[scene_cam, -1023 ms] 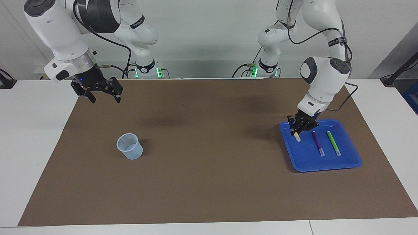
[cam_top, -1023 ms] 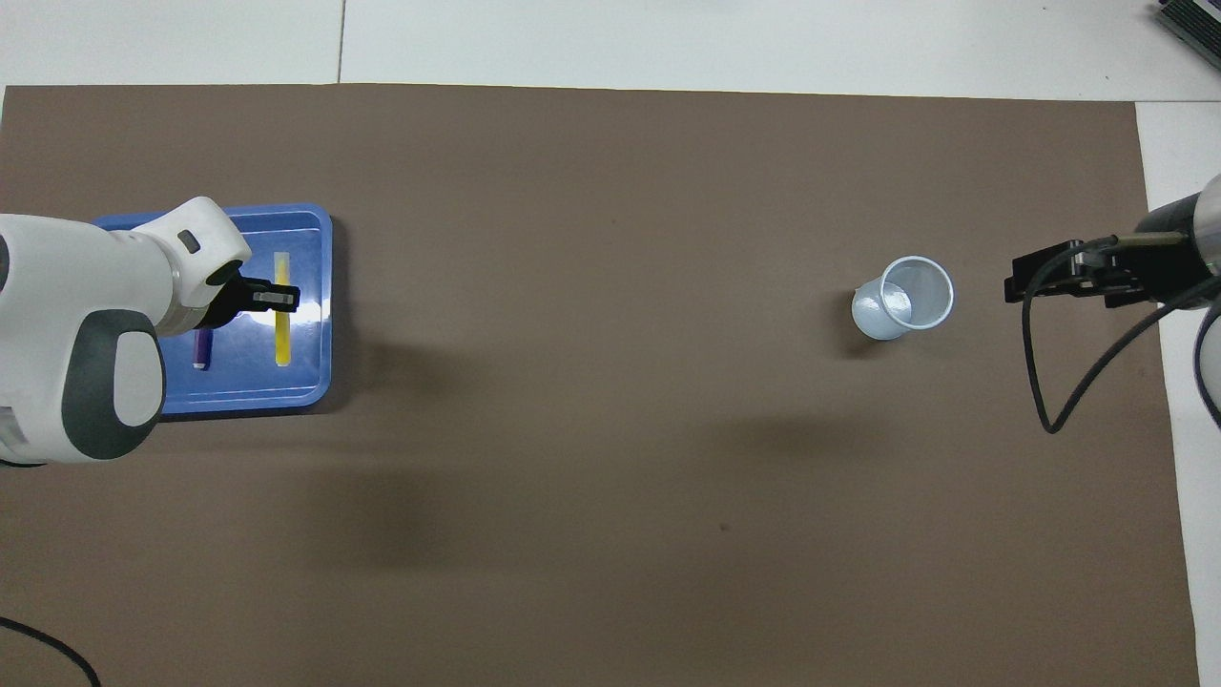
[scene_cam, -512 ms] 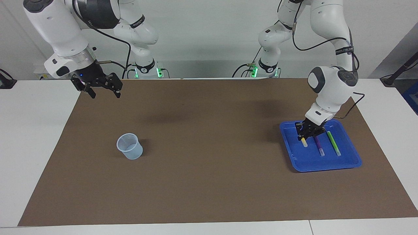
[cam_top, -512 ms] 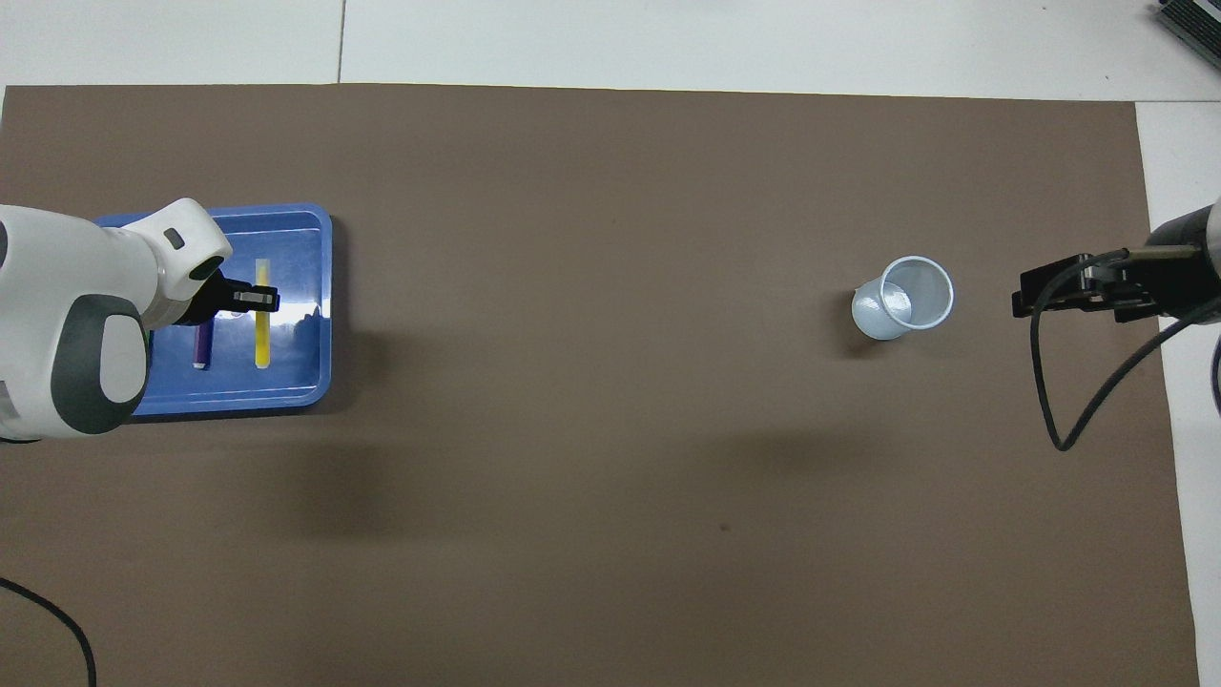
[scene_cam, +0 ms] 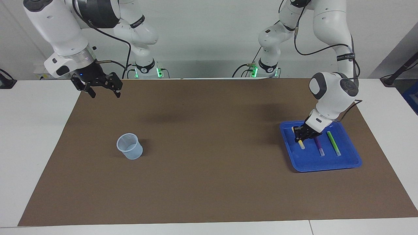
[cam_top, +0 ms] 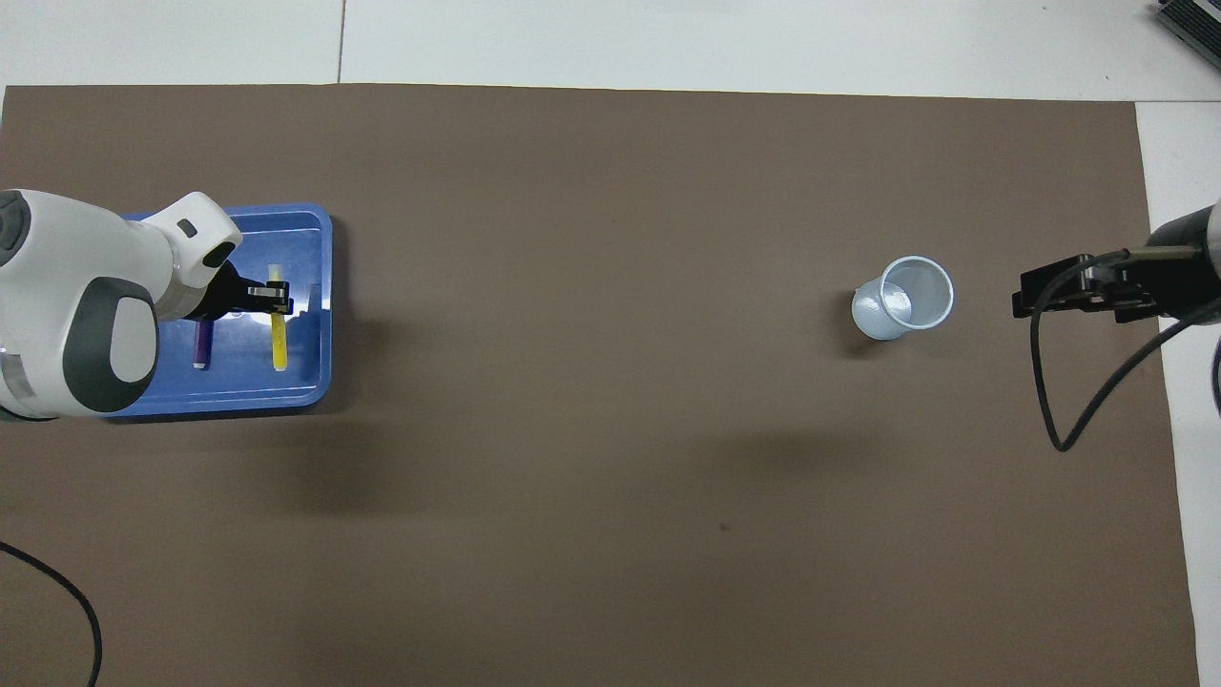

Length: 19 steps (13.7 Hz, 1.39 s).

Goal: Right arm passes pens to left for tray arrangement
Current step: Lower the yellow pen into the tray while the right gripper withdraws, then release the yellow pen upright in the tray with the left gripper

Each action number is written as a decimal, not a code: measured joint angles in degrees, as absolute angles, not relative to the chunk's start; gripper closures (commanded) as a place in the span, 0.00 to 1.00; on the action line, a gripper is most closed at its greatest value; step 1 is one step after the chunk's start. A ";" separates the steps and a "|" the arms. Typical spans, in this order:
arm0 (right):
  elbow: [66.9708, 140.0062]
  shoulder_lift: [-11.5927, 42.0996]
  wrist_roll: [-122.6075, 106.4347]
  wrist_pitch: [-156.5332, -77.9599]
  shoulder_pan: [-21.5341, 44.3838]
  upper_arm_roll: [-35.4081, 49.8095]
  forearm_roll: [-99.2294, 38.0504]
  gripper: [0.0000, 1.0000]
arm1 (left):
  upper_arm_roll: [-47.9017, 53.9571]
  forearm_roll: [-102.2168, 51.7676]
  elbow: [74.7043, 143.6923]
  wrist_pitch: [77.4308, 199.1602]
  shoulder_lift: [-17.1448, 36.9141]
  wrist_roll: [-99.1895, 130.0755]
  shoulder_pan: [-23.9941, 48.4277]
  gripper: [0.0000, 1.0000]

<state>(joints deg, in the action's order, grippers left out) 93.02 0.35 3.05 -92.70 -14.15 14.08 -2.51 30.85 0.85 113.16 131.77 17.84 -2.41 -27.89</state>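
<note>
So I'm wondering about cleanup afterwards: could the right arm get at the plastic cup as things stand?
Probably yes. The right pincer hangs open in the air at its own end of the table, and the cup stands upright on bare mat with nothing around it. The left pincer is busy at the tray.

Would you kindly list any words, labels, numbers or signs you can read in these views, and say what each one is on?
No text can be read in either view.
Black bands on the left arm and the right arm: pale lettering, too small to read.
Cup: faint lines on its wall, no legible figures.
Tray and pens: no markings visible.
</note>
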 measured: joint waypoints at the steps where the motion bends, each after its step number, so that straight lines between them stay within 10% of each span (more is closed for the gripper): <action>1: 93.02 0.35 3.05 -92.70 -14.19 14.07 -2.51 0.00 | 30.84 1.69 112.86 131.77 18.21 -1.40 -27.89 1.00; 19: 93.40 -0.11 3.03 -92.42 -2.74 2.62 -2.51 0.00 | 30.78 5.75 112.83 131.93 19.85 1.71 -27.44 1.00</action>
